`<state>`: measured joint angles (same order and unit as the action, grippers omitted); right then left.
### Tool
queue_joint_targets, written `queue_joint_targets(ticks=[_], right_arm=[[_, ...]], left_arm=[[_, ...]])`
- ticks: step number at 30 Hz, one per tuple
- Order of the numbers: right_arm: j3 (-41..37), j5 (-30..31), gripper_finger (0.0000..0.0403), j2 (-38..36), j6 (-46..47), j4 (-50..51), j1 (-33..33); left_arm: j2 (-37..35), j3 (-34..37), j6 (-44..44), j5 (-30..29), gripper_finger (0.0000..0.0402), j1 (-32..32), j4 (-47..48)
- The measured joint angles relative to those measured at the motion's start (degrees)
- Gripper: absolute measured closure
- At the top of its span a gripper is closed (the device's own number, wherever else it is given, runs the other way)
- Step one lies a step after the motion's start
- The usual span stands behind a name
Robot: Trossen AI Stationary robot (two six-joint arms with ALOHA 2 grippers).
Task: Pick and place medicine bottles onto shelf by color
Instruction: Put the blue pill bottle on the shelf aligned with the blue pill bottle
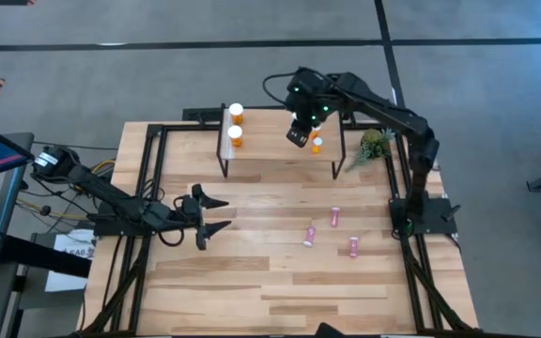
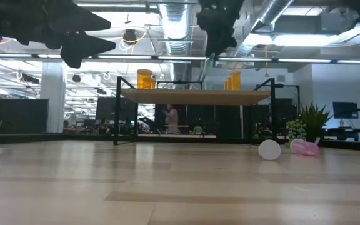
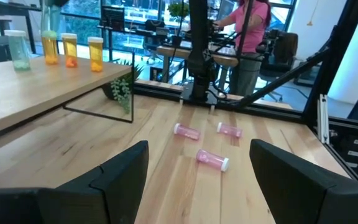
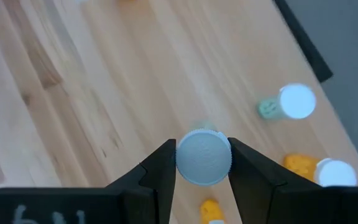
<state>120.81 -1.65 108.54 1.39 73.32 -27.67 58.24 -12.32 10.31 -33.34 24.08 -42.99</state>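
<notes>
The shelf (image 1: 280, 158) stands at the table's far side. Two orange bottles (image 1: 236, 125) stand on its left end. Near its right end stand orange bottles (image 1: 316, 145) and a pale green bottle (image 4: 291, 103); the left wrist view shows that green bottle (image 3: 19, 50) beside orange ones (image 3: 70, 50). My right gripper (image 1: 299, 134) hangs over the shelf, shut on a white-capped pale green bottle (image 4: 203, 157). Three pink bottles (image 1: 335, 217) lie on their sides on the table's right half. My left gripper (image 1: 216, 214) is open and empty over the table's left. My right gripper pinches the bottle's white cap (image 4: 185, 158) between its two fingers, one on each side of the cap's rim. The fingers come from above, pointing down. The bottle hangs upright below them, its pale body (image 2: 210, 59) clear above the shelf top.
A small green plant (image 1: 374, 145) stands just right of the shelf. Black frame rails (image 1: 153, 169) run along the table's sides. A person (image 3: 250, 25) stands in the room beyond the table's right side. Bare wood lies in front of the shelf.
</notes>
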Motion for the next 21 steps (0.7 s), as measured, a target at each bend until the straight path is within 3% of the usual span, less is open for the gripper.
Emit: queue_joint_targets(ticks=[21], right_arm=[[-0.02, -1.36, 0.0248, 3.33, -0.06, 0.92, -1.74]], left_arm=[[-0.02, 0.00, 0.06, 1.52, 0.0133, -0.01, 0.00]])
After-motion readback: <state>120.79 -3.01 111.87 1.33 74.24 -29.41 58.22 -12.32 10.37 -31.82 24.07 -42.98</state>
